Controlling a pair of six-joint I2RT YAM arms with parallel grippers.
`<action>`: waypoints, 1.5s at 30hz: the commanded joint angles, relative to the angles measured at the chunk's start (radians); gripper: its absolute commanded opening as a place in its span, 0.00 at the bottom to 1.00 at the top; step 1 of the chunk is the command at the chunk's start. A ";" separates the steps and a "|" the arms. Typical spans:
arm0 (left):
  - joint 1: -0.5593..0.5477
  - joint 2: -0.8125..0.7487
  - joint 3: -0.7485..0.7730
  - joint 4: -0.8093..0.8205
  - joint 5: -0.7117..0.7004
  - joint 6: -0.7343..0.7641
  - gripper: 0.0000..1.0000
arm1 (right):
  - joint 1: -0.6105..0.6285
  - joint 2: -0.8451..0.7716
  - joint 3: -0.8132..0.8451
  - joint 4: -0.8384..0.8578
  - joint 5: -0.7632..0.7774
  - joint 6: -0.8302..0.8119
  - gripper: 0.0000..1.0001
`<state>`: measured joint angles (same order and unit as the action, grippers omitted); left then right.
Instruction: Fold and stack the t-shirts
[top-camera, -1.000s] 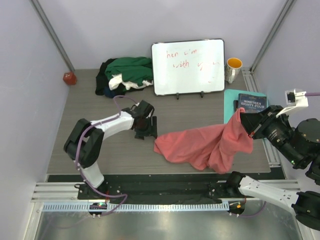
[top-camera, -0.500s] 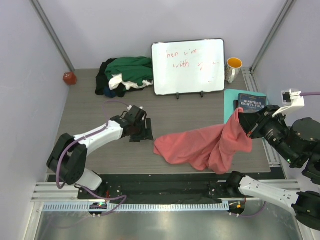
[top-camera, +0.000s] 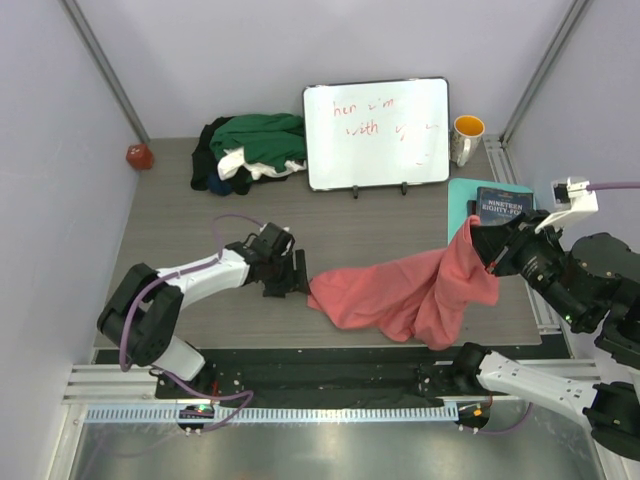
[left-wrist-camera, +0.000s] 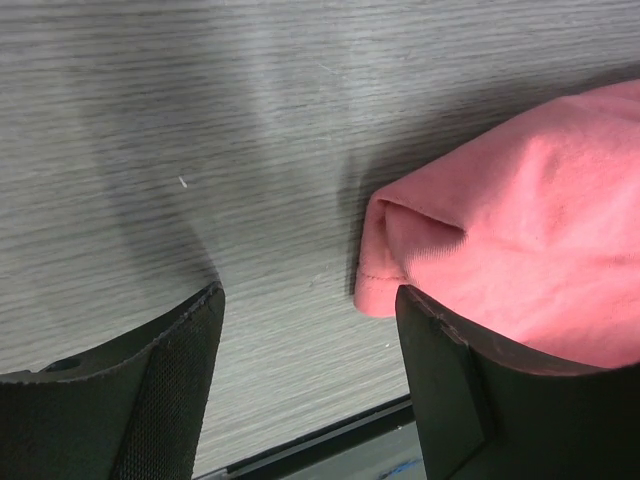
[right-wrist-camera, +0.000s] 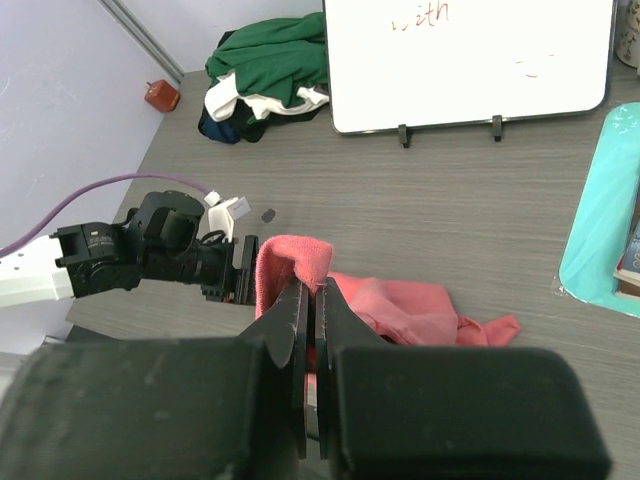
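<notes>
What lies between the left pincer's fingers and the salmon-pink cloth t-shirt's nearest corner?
Only bare grey wood-grain table, seen in the left wrist view: the open left pincer faces the hemmed corner of the salmon-pink cloth t-shirt, nothing gripped.

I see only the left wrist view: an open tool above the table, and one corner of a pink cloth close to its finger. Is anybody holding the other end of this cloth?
Observer: Yes. The right tool is shut on the salmon-pink t-shirt and holds one end lifted at the right side of the table.
Operator: Where are the other shirts?
Observer: In a crumpled pile at the far left, with the dark green t-shirt on top, beside the whiteboard.
Operator: What lies near the lifted end?
Observer: A dark book on a teal mat, just behind it.
</notes>
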<state>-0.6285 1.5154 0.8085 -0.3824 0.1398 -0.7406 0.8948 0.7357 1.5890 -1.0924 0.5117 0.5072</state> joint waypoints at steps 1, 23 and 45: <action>-0.007 -0.035 -0.020 0.051 0.030 -0.014 0.70 | -0.002 0.021 -0.003 0.072 -0.002 -0.006 0.01; -0.128 0.104 0.124 -0.119 -0.095 0.007 0.64 | 0.000 0.018 -0.001 0.088 -0.016 -0.010 0.01; -0.129 -0.052 0.070 -0.151 -0.158 0.038 0.63 | 0.000 -0.012 -0.020 0.094 -0.010 -0.010 0.01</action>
<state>-0.7551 1.4498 0.8837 -0.5503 -0.0349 -0.7208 0.8948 0.7265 1.5612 -1.0615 0.4957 0.5026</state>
